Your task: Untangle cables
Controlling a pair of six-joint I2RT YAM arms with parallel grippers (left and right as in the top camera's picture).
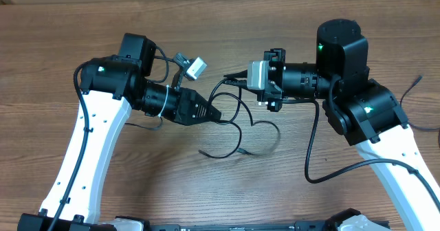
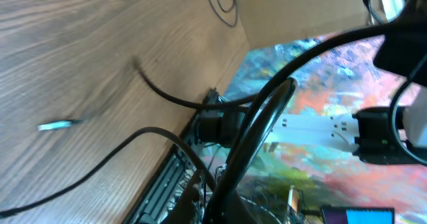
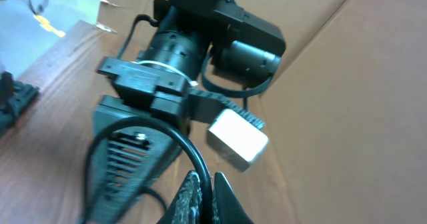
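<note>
- Cables [image 1: 240, 108] hang in loose black loops above the wooden table [image 1: 206, 25], midway between the two arms.
- Right gripper [image 1: 230, 82] points left at the far edge of the tangle. In its wrist view the fingers [image 3: 193, 195] are pressed together on a strand that arcs up out of them.
- Left gripper [image 1: 214, 113] points right with its jaws together and its tip at a loop. I cannot tell whether a strand is pinched.
- A silver plug end [image 2: 59, 125] dangles above the wood, blurred.
- White block [image 1: 196, 67] sits by the left arm's wrist.

Overhead straight down on table [image 1: 275, 190], left wrist skimming it, right wrist close on left arm [image 3: 180, 51]
</note>
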